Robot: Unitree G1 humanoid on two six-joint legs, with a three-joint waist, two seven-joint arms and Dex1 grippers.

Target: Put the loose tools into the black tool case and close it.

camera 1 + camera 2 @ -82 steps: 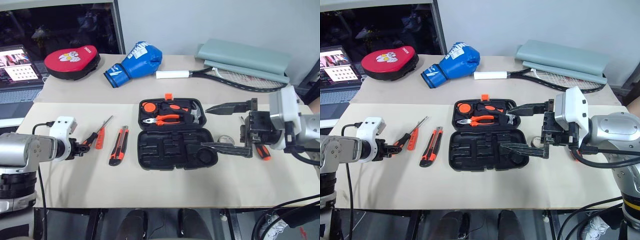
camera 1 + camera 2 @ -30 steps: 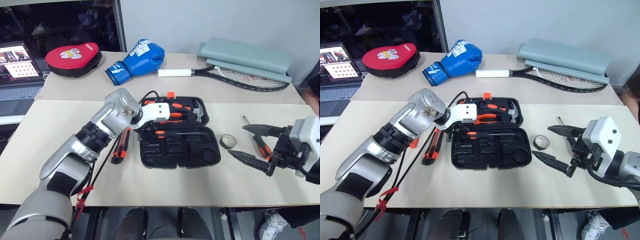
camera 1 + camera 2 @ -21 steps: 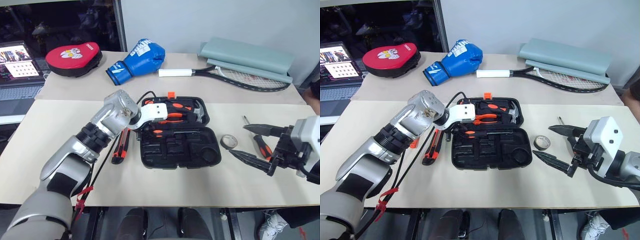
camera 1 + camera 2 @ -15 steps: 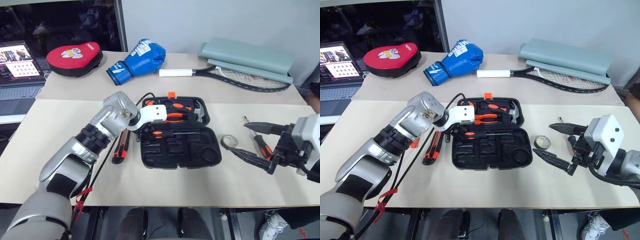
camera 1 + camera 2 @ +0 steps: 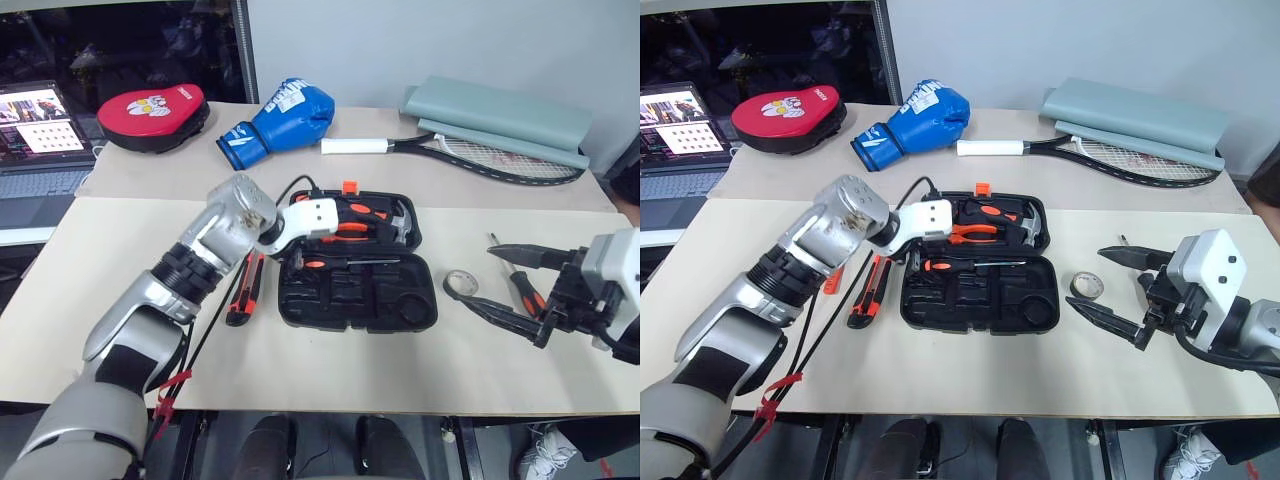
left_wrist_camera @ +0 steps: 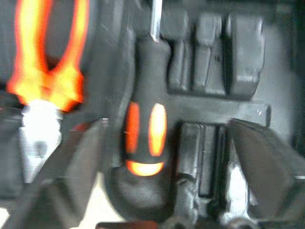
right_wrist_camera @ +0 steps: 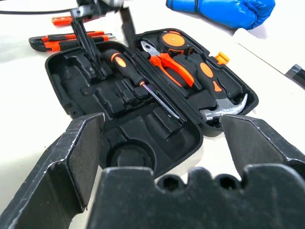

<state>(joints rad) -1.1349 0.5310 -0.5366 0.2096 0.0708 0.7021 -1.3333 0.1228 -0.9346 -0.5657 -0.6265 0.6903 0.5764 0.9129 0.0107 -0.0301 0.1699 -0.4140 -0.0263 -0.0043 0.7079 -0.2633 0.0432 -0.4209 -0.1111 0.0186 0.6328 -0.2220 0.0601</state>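
Left wrist view now shows my left gripper with its jaws spread wide and nothing between them; earlier the arm sat lower at the left of the table, and it has since lifted slightly and moved across to the case. An orange-and-black screwdriver lies seated in its slot in the black tool case, directly ahead of the jaws, between the two fingers in that view but clear of both. In the right eye view that screwdriver sits across the middle of the open case, centre of frame, just below the pliers and hammer stored in the upper half.

I see the utility knife on the worktop just left of the case, partly beside my left forearm. A red tester screwdriver lies beyond the knife in the right wrist view. The tape roll rests on the worktop right of the case, near the lower finger of my right gripper. That gripper hangs at the right of frame, jaws fully apart, holding nothing, lower and further right than earlier. A second screwdriver lies behind it on the worktop. The case lid is open.
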